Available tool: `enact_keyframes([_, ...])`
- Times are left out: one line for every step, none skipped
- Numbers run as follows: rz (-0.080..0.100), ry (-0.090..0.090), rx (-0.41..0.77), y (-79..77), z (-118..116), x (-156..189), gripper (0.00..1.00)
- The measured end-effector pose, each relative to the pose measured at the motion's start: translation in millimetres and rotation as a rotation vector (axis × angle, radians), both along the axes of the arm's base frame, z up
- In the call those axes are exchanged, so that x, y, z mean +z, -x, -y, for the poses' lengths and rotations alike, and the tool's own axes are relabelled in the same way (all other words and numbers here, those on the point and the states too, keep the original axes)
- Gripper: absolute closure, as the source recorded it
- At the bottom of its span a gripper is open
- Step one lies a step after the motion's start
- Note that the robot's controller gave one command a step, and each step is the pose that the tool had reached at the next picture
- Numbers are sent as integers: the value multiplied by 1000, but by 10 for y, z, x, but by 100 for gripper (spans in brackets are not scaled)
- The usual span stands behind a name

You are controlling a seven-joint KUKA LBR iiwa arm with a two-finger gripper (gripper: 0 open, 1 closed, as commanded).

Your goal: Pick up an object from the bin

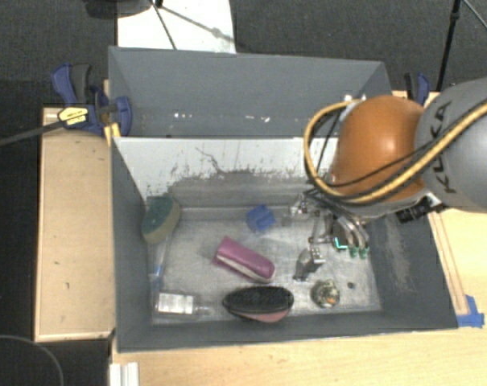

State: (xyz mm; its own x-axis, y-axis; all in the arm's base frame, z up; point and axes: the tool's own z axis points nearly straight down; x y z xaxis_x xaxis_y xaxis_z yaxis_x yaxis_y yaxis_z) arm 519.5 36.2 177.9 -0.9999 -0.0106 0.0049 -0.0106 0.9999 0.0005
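The gripper (311, 265) is seen low in the right part of the grey metal bin (251, 87), beneath the arm's orange cover, and whether it is open or closed cannot be told; nothing can be seen gripped in it. It is placed over bare floor, not over any thing. The small round mottled ball (325, 294) lies just beside it, towards the near wall and slightly to the view's right, and is judged the nearest candidate. The pink oblong block (245, 259) lies to the view's left of the gripper, apart from it, with its long axis running from upper left to lower right. The black oval brush (259, 302) is found near the front wall, below that block, and the small blue block (261, 218) farther back. For the ball, a short shift towards the near wall would be called for.
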Motion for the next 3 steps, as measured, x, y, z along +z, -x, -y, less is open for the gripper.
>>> enact_keyframes([20, -2, 164, -152, -731, -1055, 0])
enact_keyframes([23, -3, 157, -158, -718, -1025, 100])
enact_keyframes([16, 0, 266, -267, -566, 1204, 100])
